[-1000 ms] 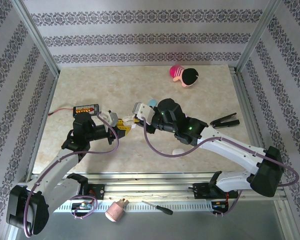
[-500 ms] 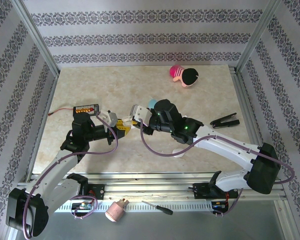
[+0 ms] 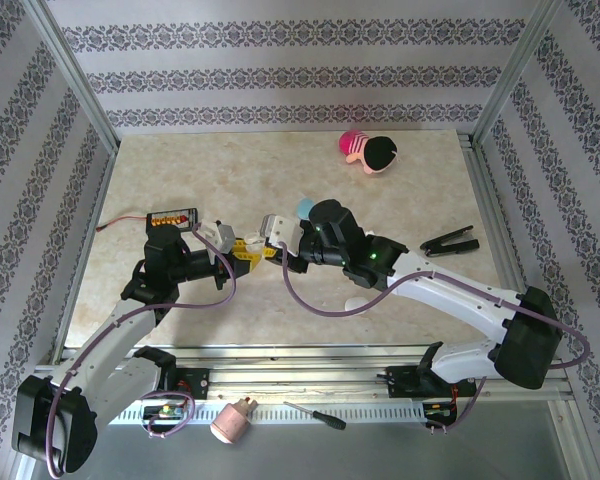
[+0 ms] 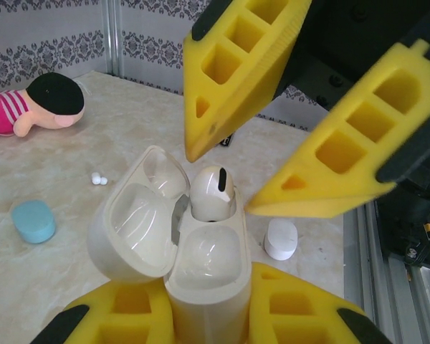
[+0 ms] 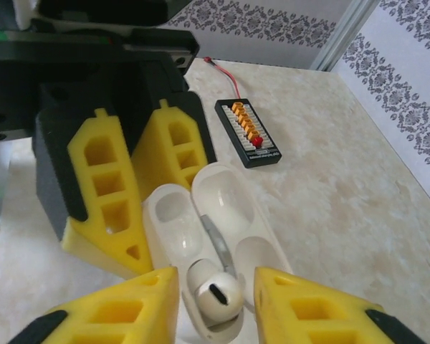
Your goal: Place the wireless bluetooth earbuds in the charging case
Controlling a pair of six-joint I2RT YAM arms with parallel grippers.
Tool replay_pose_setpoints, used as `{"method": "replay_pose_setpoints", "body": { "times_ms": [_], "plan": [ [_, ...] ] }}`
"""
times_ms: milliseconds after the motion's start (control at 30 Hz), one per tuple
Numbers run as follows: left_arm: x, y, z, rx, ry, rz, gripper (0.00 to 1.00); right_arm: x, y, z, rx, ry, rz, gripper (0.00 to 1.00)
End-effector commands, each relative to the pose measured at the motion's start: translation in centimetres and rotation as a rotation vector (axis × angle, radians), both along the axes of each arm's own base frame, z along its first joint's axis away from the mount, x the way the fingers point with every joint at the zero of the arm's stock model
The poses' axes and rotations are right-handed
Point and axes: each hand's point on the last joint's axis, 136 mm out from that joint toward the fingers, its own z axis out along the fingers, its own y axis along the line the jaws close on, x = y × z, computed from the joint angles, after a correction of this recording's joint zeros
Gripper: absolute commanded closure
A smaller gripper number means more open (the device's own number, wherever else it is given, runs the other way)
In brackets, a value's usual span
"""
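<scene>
Plainly, the main risk lies in the withdrawal. The glossy white earbud [image 4: 213, 192] stands in one socket of the open cream-white plastic charging case [image 4: 201, 283]. Its rounded head sits proud of the rim, so I judge it may not be fully seated. The socket beside it is empty.

The right gripper [image 5: 215, 314] brackets that head with its wedge-shaped yellow fingers [image 5: 115, 315] parted. The right wrist view shows a sliver of gap on either side, so nothing is pinched. If a finger brushes the slick head on the way up, the bud could tip, pop out and drop to the table. A downward push off-centre could twist the case instead.

The left gripper [image 4: 208, 319] clamps the case's lower body between its own yellow pads [image 4: 122, 315]. A smooth shell against those pads may slip or rotate. The hinged lid [image 4: 132, 229] leans open to one side and could be knocked shut by a careless sweep.

The case is hard, pebble-rounded and shiny, with moulded hollows in lid and base. The earbud is bulbous with a dark slot on top. The fingers look matt and slightly soft, cut through with square cells and backed in black.

The beige marbled table [image 4: 50, 287] looks polished. On it lie a light blue pebble-shaped case [image 4: 33, 220], a small white pebble-shaped case [image 4: 281, 239], tiny white loose pieces [image 4: 98, 178] and a plush doll with pink stripes and a black head [image 4: 36, 107].
</scene>
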Motion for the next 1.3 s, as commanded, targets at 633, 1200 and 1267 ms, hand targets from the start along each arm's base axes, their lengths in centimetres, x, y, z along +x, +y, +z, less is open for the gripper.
{"method": "replay_pose_setpoints", "body": {
  "times_ms": [633, 1200, 1267],
  "plan": [
    [0.7, 0.1, 0.9, 0.005, -0.205, -0.010, 1.00, 8.2, -11.3, 1.7, 0.392, 0.312, -0.516, 0.32],
    [2.2, 1.9, -0.3, 0.001, -0.184, 0.135, 1.00, 15.3, -13.4, -12.6, 0.204, 0.773, -0.853, 0.31],
    [2.9, 3.1, -0.7, 0.002, -0.174, 0.211, 1.00, 15.6, -11.7, -13.4, 0.170, 0.775, -0.818, 0.32]
  ]
}}
